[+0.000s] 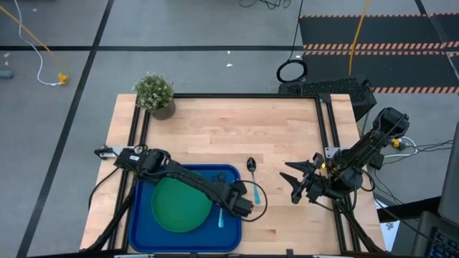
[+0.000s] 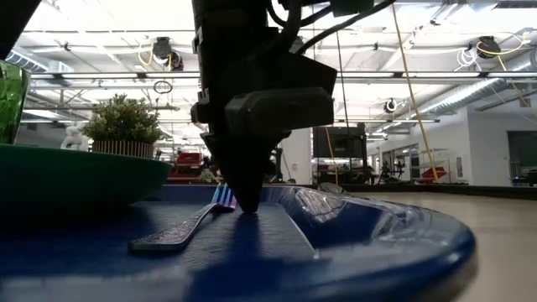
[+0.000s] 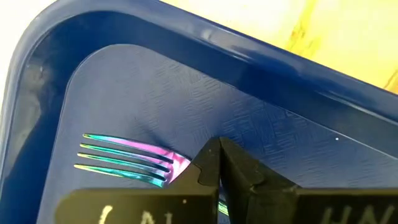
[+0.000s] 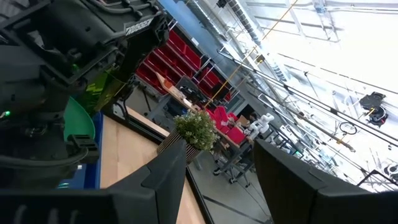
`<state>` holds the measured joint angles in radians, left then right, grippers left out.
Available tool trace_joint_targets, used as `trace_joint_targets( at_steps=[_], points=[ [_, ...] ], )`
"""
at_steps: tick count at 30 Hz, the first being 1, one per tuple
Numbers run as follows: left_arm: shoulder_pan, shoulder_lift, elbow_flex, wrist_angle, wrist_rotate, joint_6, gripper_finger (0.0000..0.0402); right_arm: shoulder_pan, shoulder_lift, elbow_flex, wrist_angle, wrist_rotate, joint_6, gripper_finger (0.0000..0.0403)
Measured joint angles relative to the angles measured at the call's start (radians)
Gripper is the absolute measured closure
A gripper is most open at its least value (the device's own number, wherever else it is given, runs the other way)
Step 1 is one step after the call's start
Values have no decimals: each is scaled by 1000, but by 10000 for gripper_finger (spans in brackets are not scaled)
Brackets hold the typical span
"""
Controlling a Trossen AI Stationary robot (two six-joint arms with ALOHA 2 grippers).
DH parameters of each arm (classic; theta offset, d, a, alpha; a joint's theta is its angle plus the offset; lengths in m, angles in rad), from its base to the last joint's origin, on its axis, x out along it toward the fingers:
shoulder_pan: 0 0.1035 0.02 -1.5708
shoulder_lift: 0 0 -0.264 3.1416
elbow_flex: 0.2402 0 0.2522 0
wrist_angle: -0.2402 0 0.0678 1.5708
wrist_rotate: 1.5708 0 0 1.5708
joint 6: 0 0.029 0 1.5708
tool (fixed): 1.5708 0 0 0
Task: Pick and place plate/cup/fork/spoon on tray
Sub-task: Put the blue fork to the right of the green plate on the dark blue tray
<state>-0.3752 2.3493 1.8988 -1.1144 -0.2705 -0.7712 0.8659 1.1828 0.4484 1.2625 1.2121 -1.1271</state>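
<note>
The dark-blue tray [image 1: 143, 215] lies at the table's near left. The green plate [image 1: 179, 206] lies in it. The light-blue fork [image 1: 221, 216] lies on the tray floor to the right of the plate. My left gripper [image 1: 242, 206] is shut and empty beside it, low over the tray's right part. The spoon [image 1: 254, 178] lies on the table just right of the tray. The olive-green cup [image 4: 104, 88] shows partly in the low view [image 2: 8, 92]; my left arm hides it in the high view. My right gripper [image 1: 295, 180] hovers open and empty right of the spoon. My left gripper is beside the fork at its neck [image 3: 180, 165], just behind the tines [image 3: 121, 158], with its two fingertips together. The fingers [image 2: 245, 197] point down from above. The fork lies along the tray floor, with its handle [image 2: 168, 239] resting on it.
A small potted plant [image 1: 155, 94] stands at the table's far left corner. Bare wood lies across the table's far half and between the tray and my right gripper. A black frame runs along the table's edges.
</note>
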Motion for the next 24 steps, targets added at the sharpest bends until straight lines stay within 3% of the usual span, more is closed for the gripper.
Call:
trace_joint_targets(
  at_steps=[24],
  points=[
    [-28, -28, -3, -64, 58, -54, 392, 0, 0, 0, 1, -1, 0, 220]
  ],
)
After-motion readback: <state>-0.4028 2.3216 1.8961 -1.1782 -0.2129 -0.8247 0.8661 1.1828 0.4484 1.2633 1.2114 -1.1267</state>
